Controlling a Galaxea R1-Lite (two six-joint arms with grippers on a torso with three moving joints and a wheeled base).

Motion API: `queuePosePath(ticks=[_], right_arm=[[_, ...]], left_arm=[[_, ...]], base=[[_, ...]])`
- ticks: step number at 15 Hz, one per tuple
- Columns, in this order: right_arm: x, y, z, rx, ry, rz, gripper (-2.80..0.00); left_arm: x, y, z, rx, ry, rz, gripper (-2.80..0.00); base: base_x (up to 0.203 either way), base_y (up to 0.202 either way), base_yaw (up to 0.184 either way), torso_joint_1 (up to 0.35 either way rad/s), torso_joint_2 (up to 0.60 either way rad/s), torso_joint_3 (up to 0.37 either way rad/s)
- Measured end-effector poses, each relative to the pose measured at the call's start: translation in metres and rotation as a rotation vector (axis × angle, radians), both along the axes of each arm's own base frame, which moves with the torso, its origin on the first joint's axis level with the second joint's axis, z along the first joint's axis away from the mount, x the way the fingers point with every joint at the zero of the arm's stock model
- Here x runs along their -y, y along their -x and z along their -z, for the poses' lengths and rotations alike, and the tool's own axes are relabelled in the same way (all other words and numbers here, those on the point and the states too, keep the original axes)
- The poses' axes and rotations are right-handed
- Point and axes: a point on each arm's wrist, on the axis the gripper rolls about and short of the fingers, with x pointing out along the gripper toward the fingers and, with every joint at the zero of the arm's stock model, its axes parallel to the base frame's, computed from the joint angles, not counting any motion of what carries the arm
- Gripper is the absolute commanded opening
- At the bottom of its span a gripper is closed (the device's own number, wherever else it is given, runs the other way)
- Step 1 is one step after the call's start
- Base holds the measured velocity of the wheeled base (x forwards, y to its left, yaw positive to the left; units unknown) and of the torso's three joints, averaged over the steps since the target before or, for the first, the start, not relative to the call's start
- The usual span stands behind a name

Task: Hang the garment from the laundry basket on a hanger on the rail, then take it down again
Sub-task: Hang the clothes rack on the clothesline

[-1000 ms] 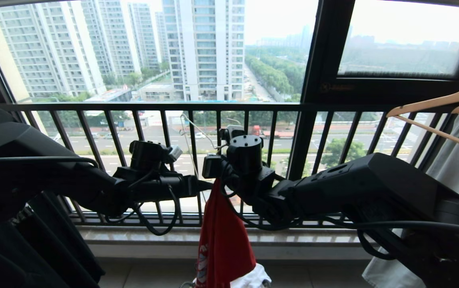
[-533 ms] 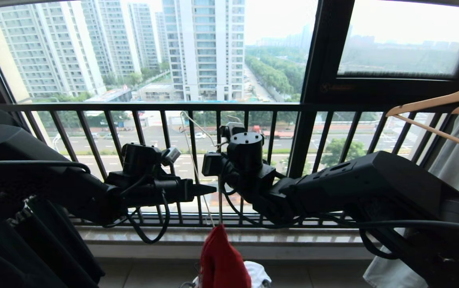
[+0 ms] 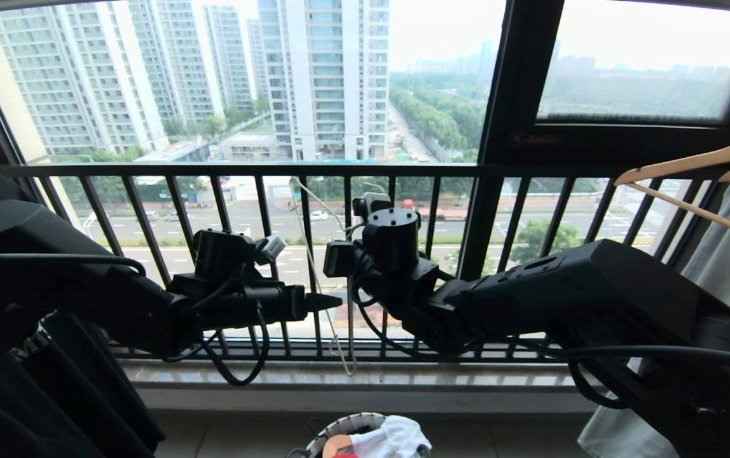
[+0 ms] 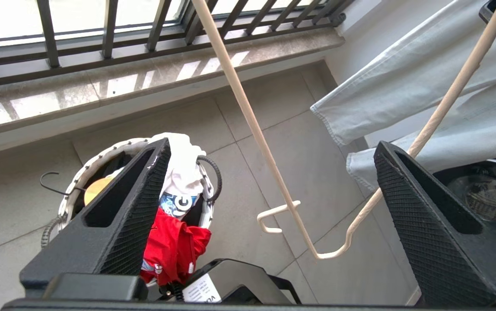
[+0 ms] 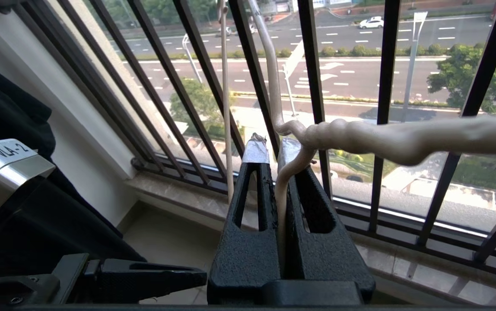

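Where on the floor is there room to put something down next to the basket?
Bare grey tiles lie between the laundry basket and the pale grey garment, under the hanger, and between the basket and the window ledge. The basket itself is crowded: the red garment and white cloth fill it.

"VLA-2" reads on a white sticker (image 5: 1,152) stuck to the silver block on my left arm, seen from the right wrist. Another white label (image 4: 201,290) on the black housing under my left claw (image 4: 274,224) shows "VO", rest cut off. A big "C" or "G" shows on the blue-white print of the white cloth (image 4: 171,248) in the basket (image 4: 64,207).
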Motion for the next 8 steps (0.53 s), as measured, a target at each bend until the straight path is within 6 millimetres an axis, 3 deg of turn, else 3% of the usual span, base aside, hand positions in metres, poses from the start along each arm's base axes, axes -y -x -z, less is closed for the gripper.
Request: queuePosePath(ticks=[4,8], right_arm=[[0.004,-0.006,0.003,-0.002,0.002,0.016,-2.80],[0.024,-0.023,-0.005,0.019,-0.012,0.071,-2.80]], left_arm=[[-0.001,-0.001,0.000,0.000,0.000,-0.004,0.00],[0.000,-0.003,0.008,-0.032,-0.053,0.014,0.00]], base=[[0.000,0.000,0.000,0.000,0.00,0.000],[0.000,0.000,0.000,0.000,0.00,0.000]])
